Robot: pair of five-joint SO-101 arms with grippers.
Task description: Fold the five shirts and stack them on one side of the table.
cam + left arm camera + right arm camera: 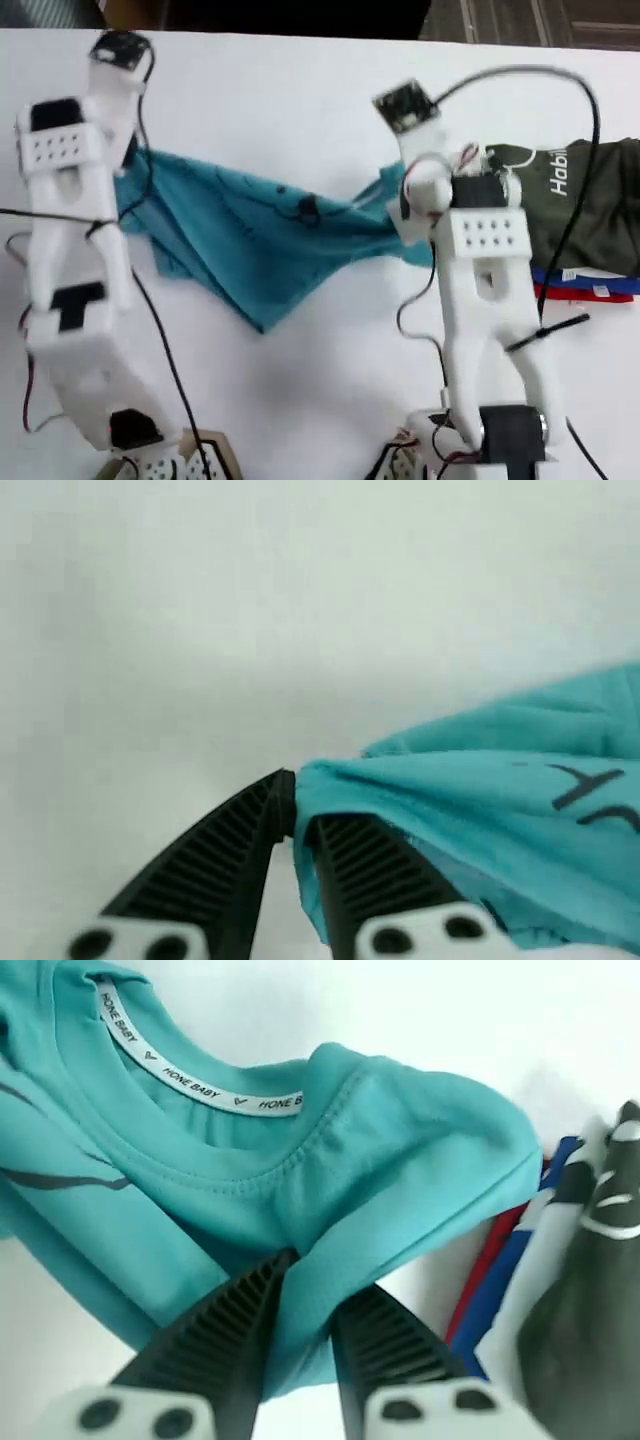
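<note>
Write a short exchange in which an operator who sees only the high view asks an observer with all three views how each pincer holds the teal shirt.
Operator: From above, the arm covers its own tips. Does the left pincer have any cloth?
Observer: Yes. The left pincer is shut on an edge of the teal shirt, pinched right at its tips.
Operator: And where on the shirt does the right one grip?
Observer: The right pincer is shut on cloth right next to the collar.

Shirt stack [610, 220] partly past table-view edge
</note>
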